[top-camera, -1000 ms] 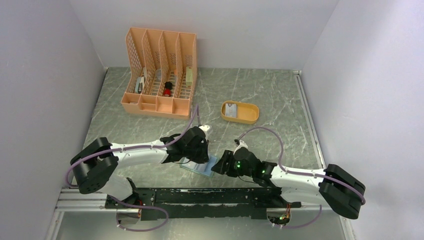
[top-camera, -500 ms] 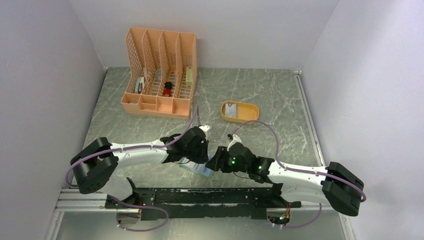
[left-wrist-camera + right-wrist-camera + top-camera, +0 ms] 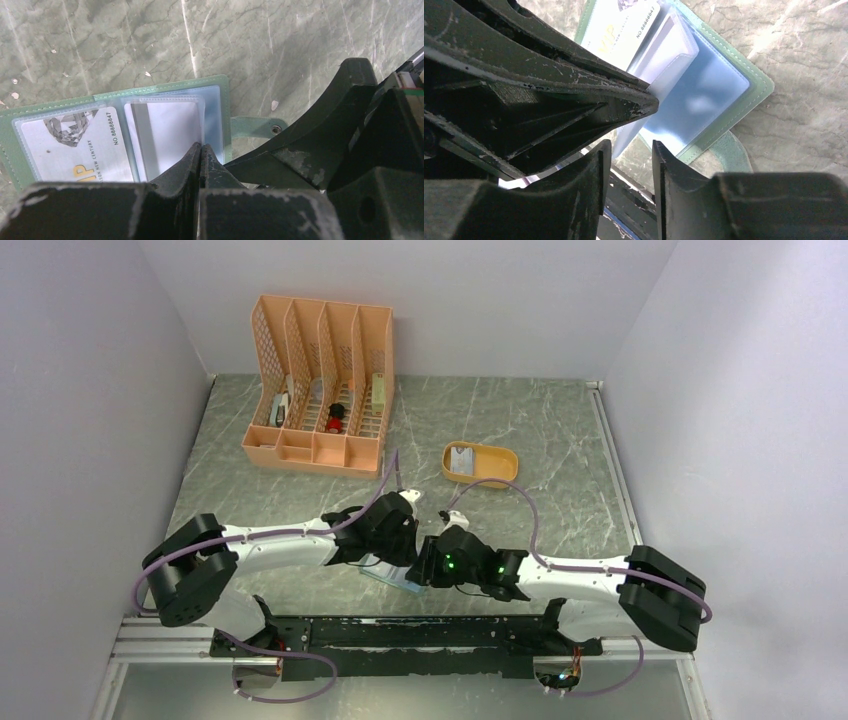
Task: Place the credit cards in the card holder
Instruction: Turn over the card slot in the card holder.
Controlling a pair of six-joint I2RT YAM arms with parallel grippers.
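Logged pocket-opening step: left gripper (image 3: 201, 150) clamped on sleeve (image 3: 165, 120) of wallet (image 3: 226, 115), right gripper (image 3: 630, 147) narrowly parted, empty, just beside; next likely needed pinching sleeve's free edge.

Right at my near edge the sage-green folding card holder (image 3: 165, 132) lies open on the grey marbled table (image 3: 520, 420), my left gripper (image 3: 201, 150) on it, my right gripper (image 3: 631, 150) just beside. Behind-left stands the peach lattice plastic organizer (image 3: 320, 390); behind-right the mustard oval tray (image 3: 500, 480), 1 pale flat card (image 3: 461, 461) in it.

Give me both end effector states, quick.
Left end effector: closed, pinching a clear sleeve of the wallet.
Right end effector: open, nothing between its fingers.
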